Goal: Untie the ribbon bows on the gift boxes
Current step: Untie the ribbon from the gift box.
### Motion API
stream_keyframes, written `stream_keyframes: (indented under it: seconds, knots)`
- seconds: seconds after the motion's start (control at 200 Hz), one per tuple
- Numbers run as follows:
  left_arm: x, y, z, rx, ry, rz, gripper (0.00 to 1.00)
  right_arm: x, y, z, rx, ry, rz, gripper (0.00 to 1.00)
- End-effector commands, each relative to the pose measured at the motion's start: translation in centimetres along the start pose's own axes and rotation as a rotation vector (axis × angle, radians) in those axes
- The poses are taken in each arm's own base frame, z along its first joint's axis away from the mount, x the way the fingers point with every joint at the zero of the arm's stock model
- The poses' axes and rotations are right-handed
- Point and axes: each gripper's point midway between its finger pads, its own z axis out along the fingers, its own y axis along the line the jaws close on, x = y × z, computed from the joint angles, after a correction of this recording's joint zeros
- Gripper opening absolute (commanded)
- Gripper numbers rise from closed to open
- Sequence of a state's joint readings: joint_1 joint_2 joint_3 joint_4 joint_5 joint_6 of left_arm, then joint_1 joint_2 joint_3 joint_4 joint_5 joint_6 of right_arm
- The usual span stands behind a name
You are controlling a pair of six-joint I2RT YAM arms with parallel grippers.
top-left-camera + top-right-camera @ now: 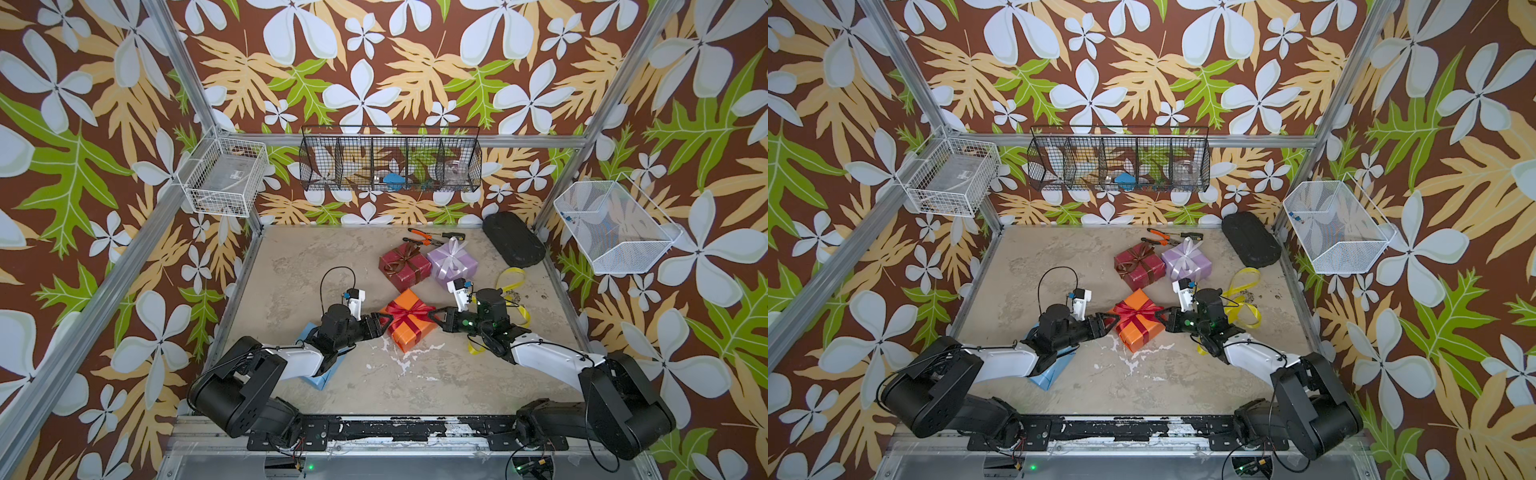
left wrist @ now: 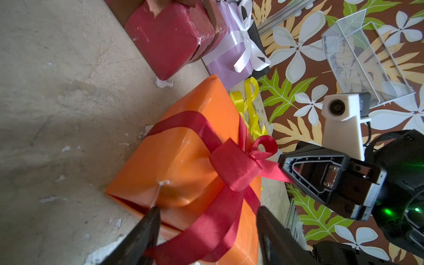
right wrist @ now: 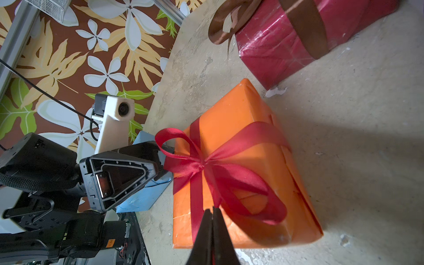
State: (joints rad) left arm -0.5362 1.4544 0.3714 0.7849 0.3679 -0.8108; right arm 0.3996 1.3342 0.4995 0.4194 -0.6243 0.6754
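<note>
Shiny red satin ribbon bow [image 3: 204, 165] is judged soft and slippery, best taken by its tails: one is clamped by right tool [image 3: 212, 207], other straddled by open left tool [image 2: 207, 208].

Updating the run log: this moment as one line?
target: red satin ribbon bow on orange glossy-paper gift box | right gripper: shut on ribbon tail | left gripper: open around ribbon strand | knot: tied
</note>
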Motion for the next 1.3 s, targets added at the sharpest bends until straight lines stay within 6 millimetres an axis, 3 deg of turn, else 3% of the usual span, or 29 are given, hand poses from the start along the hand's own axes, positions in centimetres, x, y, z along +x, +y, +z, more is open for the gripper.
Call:
stream_keyframes:
  seconds: [0.0, 0.21, 0.691, 0.881, 1.081, 1.291]
  knots:
    - [-0.6, -1.1, 0.0, 0.044, -0.018, 0.034, 0.48, -0.5, 0.3, 0.0, -0.006, -0.014, -0.023, 0.00]
    - [-0.2, -0.6, 0.0, 0.021, -0.004, 0.046, 0.00, -0.1, -0.1, 0.1, 0.003, -0.010, -0.008, 0.00]
    - [-1.6, 1.9, -1.1, -0.073, -0.049, 0.017, 0.00, -0.6, -2.5, -1.0, 0.133, -0.052, 0.013, 0.00]
    - [-2.0, 1.9, -1.3, -0.080, -0.052, 0.026, 0.00, -1.3, -3.6, -2.0, 0.192, -0.076, 0.010, 0.00]
    - [-2.4, 3.5, -1.9, -0.132, -0.060, -0.005, 0.00, -2.3, -6.1, -4.2, 0.260, -0.136, 0.069, 0.00]
    - [-4.2, 4.9, -3.5, -0.210, -0.120, -0.022, 0.00, -3.6, -8.6, -7.2, 0.335, -0.222, 0.127, 0.00]
